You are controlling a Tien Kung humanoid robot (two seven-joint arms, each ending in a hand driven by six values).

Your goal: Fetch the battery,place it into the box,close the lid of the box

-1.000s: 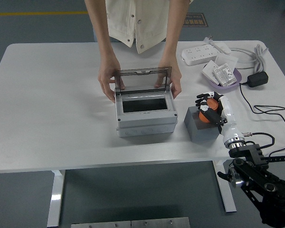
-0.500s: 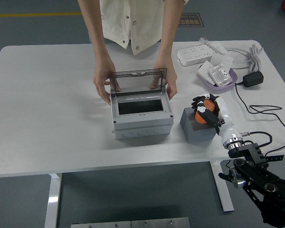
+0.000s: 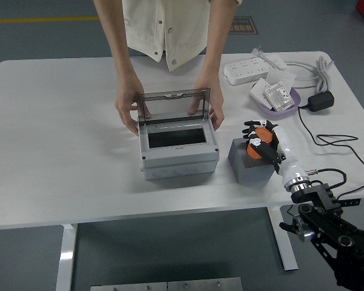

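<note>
Right now the right hand [image 3: 259, 138] grips the orange battery [image 3: 256, 147] atop a grey block [image 3: 247, 166]; the box [image 3: 178, 151] sits to its left w/ lid [image 3: 173, 104] up, held by a person's hands [image 3: 127, 108].

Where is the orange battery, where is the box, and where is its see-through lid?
battery [image 3: 256, 148], head view, on its orange body inside the robot's fingers.
box [image 3: 179, 166], head view, on its grey front wall.
lid [image 3: 173, 105], head view, on the middle of the raised clear panel.
</note>
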